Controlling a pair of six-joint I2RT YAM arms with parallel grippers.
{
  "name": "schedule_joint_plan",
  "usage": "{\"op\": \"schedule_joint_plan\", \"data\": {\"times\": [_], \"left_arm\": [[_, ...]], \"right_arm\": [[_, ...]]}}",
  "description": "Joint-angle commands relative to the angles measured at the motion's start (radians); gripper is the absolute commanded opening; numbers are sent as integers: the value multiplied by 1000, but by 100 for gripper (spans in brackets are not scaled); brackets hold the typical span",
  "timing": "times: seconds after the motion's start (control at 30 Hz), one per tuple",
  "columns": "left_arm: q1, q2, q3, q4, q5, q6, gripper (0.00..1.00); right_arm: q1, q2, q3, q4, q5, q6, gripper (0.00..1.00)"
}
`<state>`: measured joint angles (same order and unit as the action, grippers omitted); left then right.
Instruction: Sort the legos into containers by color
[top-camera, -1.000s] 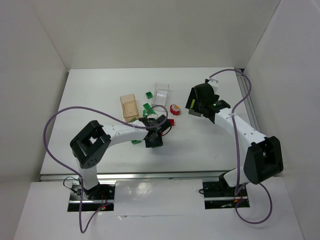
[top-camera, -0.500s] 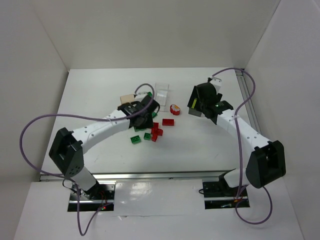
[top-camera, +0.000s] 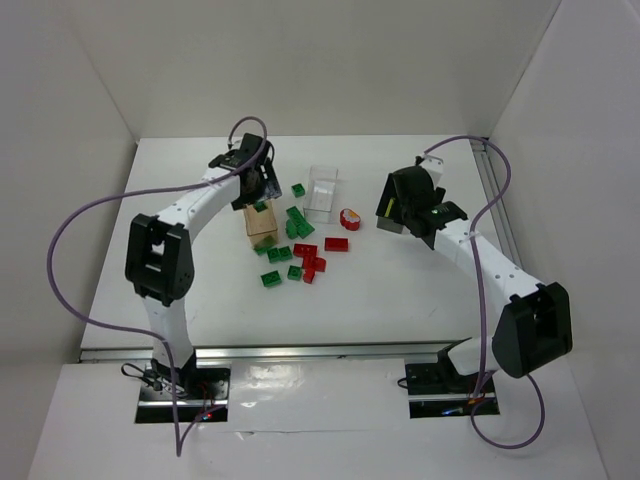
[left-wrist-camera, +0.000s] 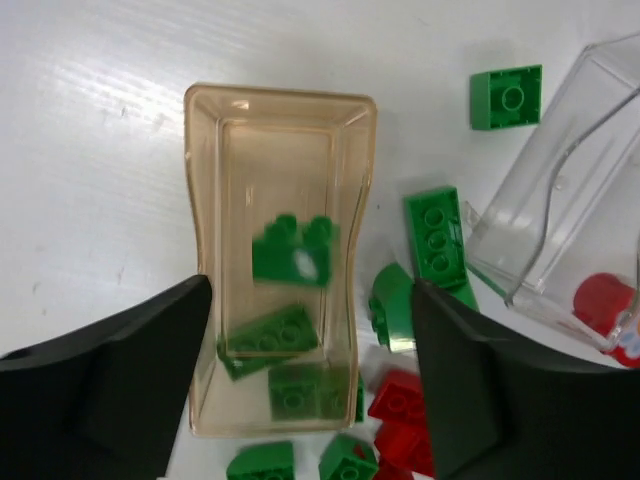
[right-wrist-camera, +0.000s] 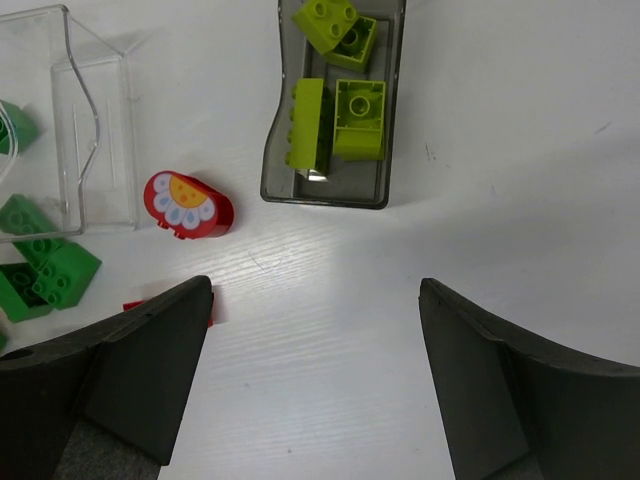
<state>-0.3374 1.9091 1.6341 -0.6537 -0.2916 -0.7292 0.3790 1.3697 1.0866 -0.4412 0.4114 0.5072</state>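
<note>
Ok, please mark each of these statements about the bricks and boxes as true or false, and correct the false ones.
1. The tan box holds green bricks. True.
2. The grey box holds red bricks. False: it holds yellow-green bricks.
3. The left claw is shut on a brick. False: it is open above the tan box and touches no brick.
4. The red oval piece lies on the table, outside every box. True.
5. The right claw is open. True.
</note>
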Motion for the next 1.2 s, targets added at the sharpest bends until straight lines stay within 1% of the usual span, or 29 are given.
{"op": "schedule_joint_plan", "data": {"times": [0.0,0.03,0.1,0.2,0.23,0.33,0.37,0.4,0.43,0.53,0.57,0.63,0.7,0.83,0.87,1.03,1.13,1.17], "left_arm": [[-3,68,76,-23,32,34,96],[-3,68,76,-23,32,34,99],[-12,42,76,-23,3,34,99],[-58,-10,38,-23,-18,46,87],[-74,-59,20,-23,-38,47,84],[-153,-151,-83,-23,-72,47,76],[-173,-212,-115,-23,-72,47,74],[-205,-237,-179,-23,-72,36,71],[-219,-260,-212,-23,-52,36,61],[-262,-288,-312,-23,-14,1,41],[-271,-288,-330,-23,-14,-9,26],[-272,-242,-356,-11,-14,-9,12],[-272,-204,-347,-11,-33,-9,3],[-262,-137,-335,35,-73,31,3],[-230,-119,-335,45,-73,31,3],[-154,-50,-270,72,-73,89,3],[-97,1,-189,89,-49,115,4],[-83,36,-136,89,-38,126,4]], "right_arm": [[-6,-38,22,-28,26,-6,91],[-6,-38,22,-37,35,-6,91],[-6,-38,22,-37,35,-6,91],[-6,-47,22,-37,35,-6,91],[-6,-47,13,-37,35,-6,91],[-6,-38,13,-37,35,-6,91],[-6,-38,4,-37,35,-6,91],[-6,-38,4,-37,24,-6,91],[-6,-38,4,-28,24,-6,91],[-6,-27,-5,-19,15,-6,91],[-6,-15,-5,-19,15,-6,91],[-6,-6,-5,-10,6,-6,91],[-6,-6,4,-10,6,-6,91],[-6,-6,4,-10,6,-6,91],[-6,-6,4,-10,6,-6,91],[-6,-6,4,-10,15,-15,91],[-6,-6,-5,-10,15,-15,91],[-6,-6,-5,-10,6,-15,91]]}}
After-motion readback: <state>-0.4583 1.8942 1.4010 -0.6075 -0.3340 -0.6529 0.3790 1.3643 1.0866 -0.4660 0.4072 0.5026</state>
